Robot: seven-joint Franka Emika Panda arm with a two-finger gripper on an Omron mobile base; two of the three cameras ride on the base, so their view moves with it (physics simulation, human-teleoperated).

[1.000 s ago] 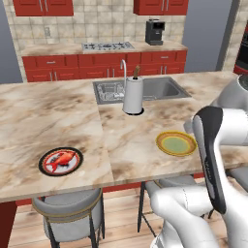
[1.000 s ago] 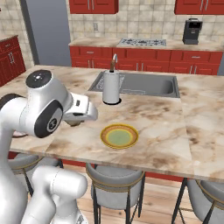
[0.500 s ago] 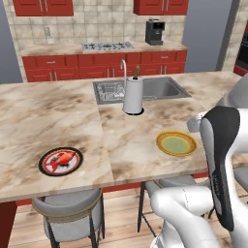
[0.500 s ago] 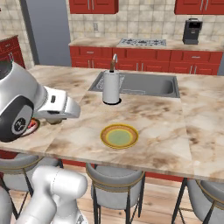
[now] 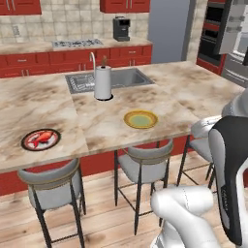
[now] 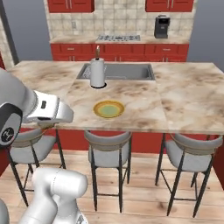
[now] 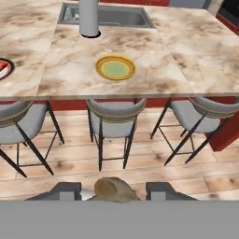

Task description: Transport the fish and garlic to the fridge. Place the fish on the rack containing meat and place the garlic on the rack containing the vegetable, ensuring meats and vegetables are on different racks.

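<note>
Garlic sits between the two dark finger tips at the bottom of the hand view, a beige-brown lump, so the pincer looks to be closed around it, though the band along the edge hides the actual contact and I'd call that likely rather than certain. Out ahead of the pincer and well apart from it, the fish lies red-orange on its dark round plate at the near edge of the island counter, off to the pincer's left. Straight ahead on the same counter is a yellow plate, and beyond it the paper towel roll by the sink. By my reading, one item is in hand and nothing delivered: both the fridge racks and the fish pickup remain.
</note>
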